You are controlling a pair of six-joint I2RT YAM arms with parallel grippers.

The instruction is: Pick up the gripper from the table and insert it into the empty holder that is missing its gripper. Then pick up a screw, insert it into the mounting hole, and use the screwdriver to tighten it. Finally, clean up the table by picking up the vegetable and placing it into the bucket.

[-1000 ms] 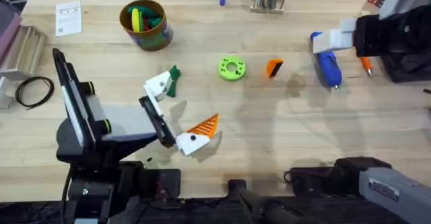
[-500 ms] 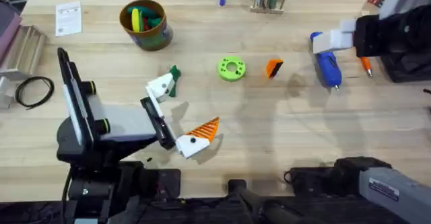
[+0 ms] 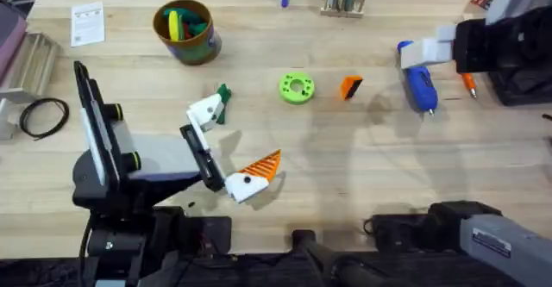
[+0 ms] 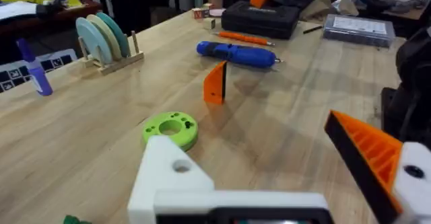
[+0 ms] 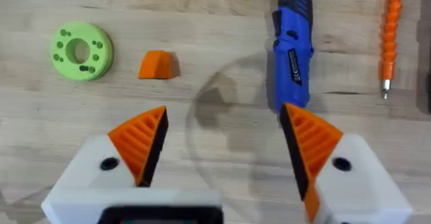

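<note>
Gripper, the small orange plastic wedge-shaped fingertip (image 3: 350,87), stands on your pale wooden table (image 3: 345,166) between the lime-green ring disc (image 3: 297,88) and the thick bright-blue powered screwdriver (image 3: 420,87), apart from both. Your left tool (image 3: 226,145) is spread wide, one white blocky holder (image 3: 203,109) bare, its dark mounting hole (image 4: 180,166) showing, with the dark-green leafy toy vegetable (image 3: 223,97) just beside it. Your right tool (image 5: 222,150) hangs released above the table, grasping nothing. The brownish-gold bucket (image 3: 185,30) sits toward the back, left of centre.
</note>
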